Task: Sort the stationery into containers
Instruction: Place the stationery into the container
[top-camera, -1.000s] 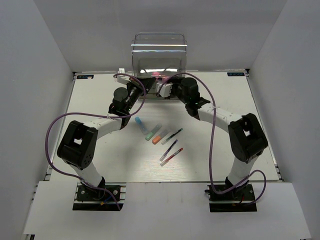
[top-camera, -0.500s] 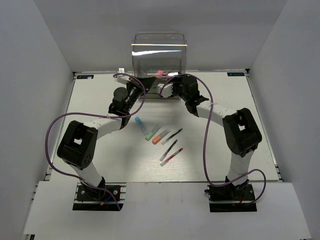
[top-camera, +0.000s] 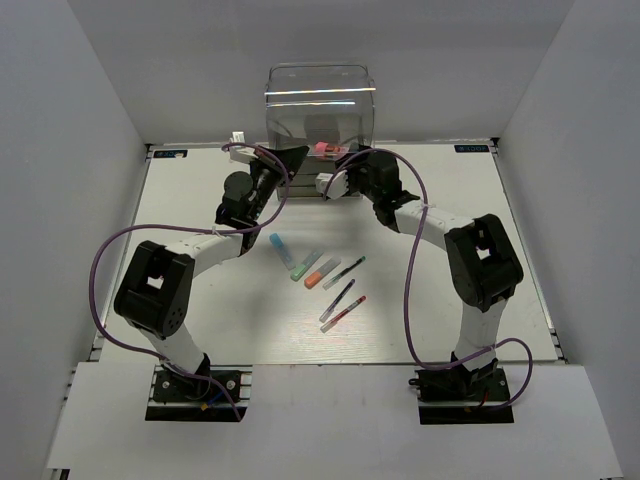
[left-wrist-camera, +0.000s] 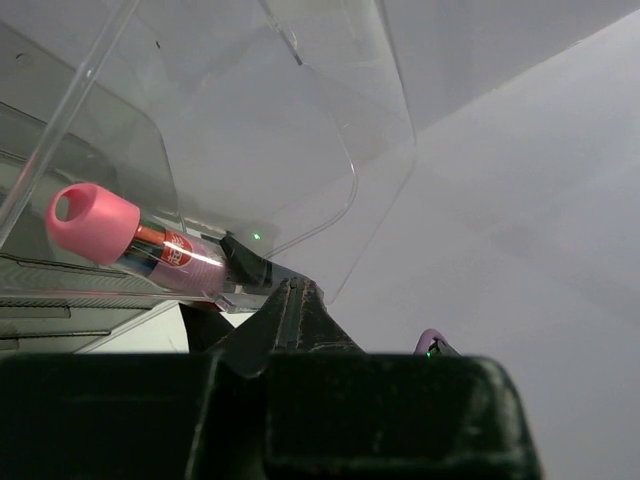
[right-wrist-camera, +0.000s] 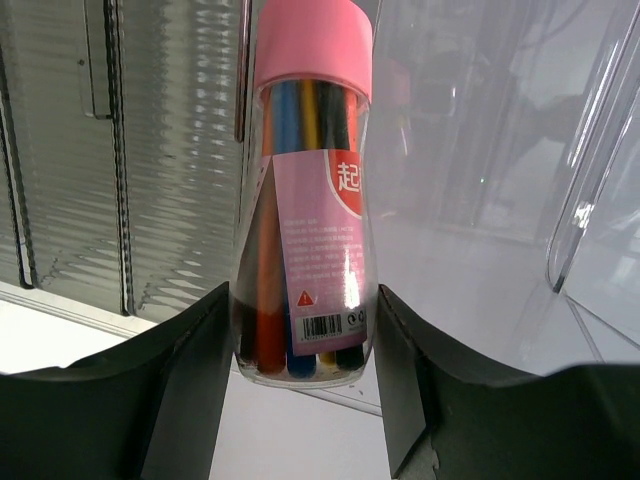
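The right gripper (right-wrist-camera: 305, 340) clasps the pink-capped tube of pens (right-wrist-camera: 310, 150) at the clear cabinet (top-camera: 318, 100) opening, not yet released, while loose markers and pens (top-camera: 322, 277) wait on the table (top-camera: 200, 320); I cannot tell the left gripper (left-wrist-camera: 295, 310) state.

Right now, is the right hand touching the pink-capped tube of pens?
Touching. In the right wrist view, the right hand has the pink-capped tube between its two fingers, each pressed against a clear side.
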